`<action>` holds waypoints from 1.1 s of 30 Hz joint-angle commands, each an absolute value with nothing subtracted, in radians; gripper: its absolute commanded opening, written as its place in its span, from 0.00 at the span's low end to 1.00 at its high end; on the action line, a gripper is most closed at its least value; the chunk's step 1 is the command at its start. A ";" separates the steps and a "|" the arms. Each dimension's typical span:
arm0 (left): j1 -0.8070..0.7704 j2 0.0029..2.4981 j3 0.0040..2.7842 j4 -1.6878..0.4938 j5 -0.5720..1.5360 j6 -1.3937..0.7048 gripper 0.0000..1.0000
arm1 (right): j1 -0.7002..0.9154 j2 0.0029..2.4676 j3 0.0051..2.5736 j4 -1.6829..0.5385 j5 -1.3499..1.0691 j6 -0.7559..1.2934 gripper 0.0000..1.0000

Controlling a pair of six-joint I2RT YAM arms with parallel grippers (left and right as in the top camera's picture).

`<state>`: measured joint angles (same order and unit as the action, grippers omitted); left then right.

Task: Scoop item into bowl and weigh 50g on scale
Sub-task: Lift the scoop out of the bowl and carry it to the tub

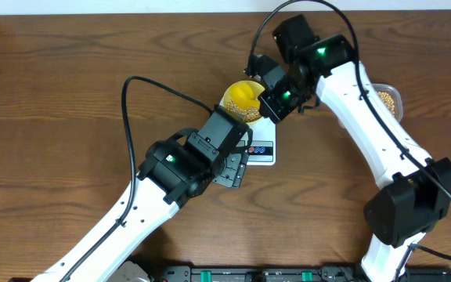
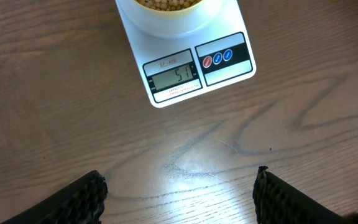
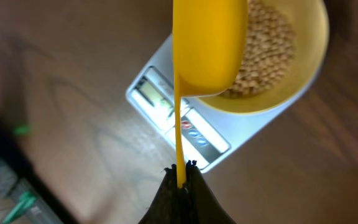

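The white scale (image 2: 229,78) (image 1: 263,150) (image 3: 166,130) stands mid-table, its display reading 51. The pale yellow bowl (image 3: 312,59) (image 1: 227,95) (image 2: 166,22) sits on it, holding many beige beans (image 3: 266,56) (image 2: 166,5). My right gripper (image 3: 180,167) (image 1: 276,100) is shut on the handle of a yellow scoop (image 3: 207,50) (image 1: 243,95), turned over above the bowl. My left gripper (image 2: 180,186) (image 1: 233,168) is open and empty over bare table, just in front of the scale.
A clear tub (image 1: 388,99) with more beans stands at the right, partly behind my right arm. Wooden table (image 1: 69,94) all around; black fixtures line the front edge (image 1: 257,274).
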<state>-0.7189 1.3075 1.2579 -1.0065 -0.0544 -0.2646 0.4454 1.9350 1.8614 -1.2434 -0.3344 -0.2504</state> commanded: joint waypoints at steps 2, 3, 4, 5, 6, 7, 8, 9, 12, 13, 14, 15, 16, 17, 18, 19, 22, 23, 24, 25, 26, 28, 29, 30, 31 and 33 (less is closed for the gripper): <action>-0.717 1.311 1.277 -1.008 -0.053 -0.257 0.78 | 0.447 1.902 1.853 -1.212 -0.202 -0.224 0.01; -0.717 1.311 1.277 -1.008 -0.053 -0.257 0.78 | 0.447 1.903 1.853 -1.205 -0.200 -0.224 0.01; -0.717 1.311 1.277 -1.008 -0.053 -0.257 0.78 | 0.447 1.904 1.853 -1.200 -0.200 -0.224 0.01; -0.717 1.311 1.277 -1.008 -0.053 -0.257 0.78 | 0.447 1.905 1.853 -1.195 -0.201 -0.224 0.01; -0.717 1.311 1.277 -1.008 -0.053 -0.257 0.78 | 0.447 1.909 1.853 -1.191 -0.201 -0.219 0.01; -0.717 1.311 1.277 -1.008 -0.053 -0.257 0.78 | 0.447 1.912 1.853 -1.188 -0.202 -0.217 0.01; -0.717 1.311 1.277 -1.008 -0.053 -0.257 0.78 | 0.447 1.917 1.853 -1.186 -0.204 -0.213 0.01; -0.717 1.311 1.277 -1.008 -0.053 -0.257 0.78 | 0.447 1.923 1.853 -1.185 -0.213 -0.213 0.01; -0.717 1.311 1.277 -1.008 -0.053 -0.257 0.78 | 0.447 1.945 1.853 -1.185 -0.242 -0.206 0.01; -0.717 1.311 1.277 -1.008 -0.053 -0.257 0.78 | 0.447 1.949 1.853 -1.186 -0.254 -0.202 0.01; -0.717 1.311 1.277 -1.008 -0.053 -0.257 0.78 | 0.447 1.951 1.853 -1.185 -0.269 -0.197 0.01; -0.717 1.311 1.277 -1.008 -0.053 -0.257 0.78 | 0.446 1.956 1.853 -1.182 -0.286 -0.194 0.01; -0.717 1.311 1.277 -1.008 -0.053 -0.257 0.78 | 0.442 1.957 1.853 -1.178 -0.304 -0.183 0.01; -0.717 1.311 1.277 -1.008 -0.053 -0.257 0.78 | 0.434 1.958 1.853 -1.174 -0.327 -0.167 0.01; -0.717 1.311 1.277 -1.008 -0.053 -0.257 0.78 | 0.427 1.958 1.853 -1.172 -0.345 -0.160 0.01; -0.717 1.311 1.277 -1.008 -0.053 -0.257 0.78 | 0.419 1.958 1.853 -1.171 -0.362 -0.152 0.01; -0.717 1.311 1.277 -1.008 -0.053 -0.257 0.78 | 0.389 1.958 1.853 -1.179 -0.416 -0.134 0.01; -0.717 1.311 1.277 -1.008 -0.053 -0.257 0.78 | 0.376 1.958 1.853 -1.185 -0.438 -0.130 0.01; -0.717 1.311 1.277 -1.008 -0.053 -0.257 0.78 | 0.361 1.958 1.853 -1.193 -0.462 -0.128 0.01; -0.717 1.311 1.277 -1.008 -0.053 -0.257 0.78 | 0.340 1.957 1.853 -1.203 -0.488 -0.128 0.01; -0.717 1.311 1.277 -1.008 -0.053 -0.257 0.78 | 0.321 1.957 1.853 -1.214 -0.505 -0.128 0.01; -0.717 1.311 1.277 -1.008 -0.053 -0.257 0.78 | 0.276 1.952 1.853 -1.249 -0.508 -0.128 0.01; -0.717 1.311 1.277 -1.008 -0.053 -0.257 0.78 | 0.252 1.948 1.853 -1.264 -0.506 -0.129 0.01; -0.717 1.311 1.277 -1.008 -0.053 -0.257 0.78 | 0.226 1.942 1.853 -1.276 -0.503 -0.132 0.01; -0.717 1.311 1.277 -1.008 -0.053 -0.257 0.78 | 0.194 1.933 1.853 -1.288 -0.503 -0.138 0.02; -0.717 1.311 1.277 -1.008 -0.053 -0.257 0.78 | 0.134 1.912 1.853 -1.300 -0.503 -0.148 0.01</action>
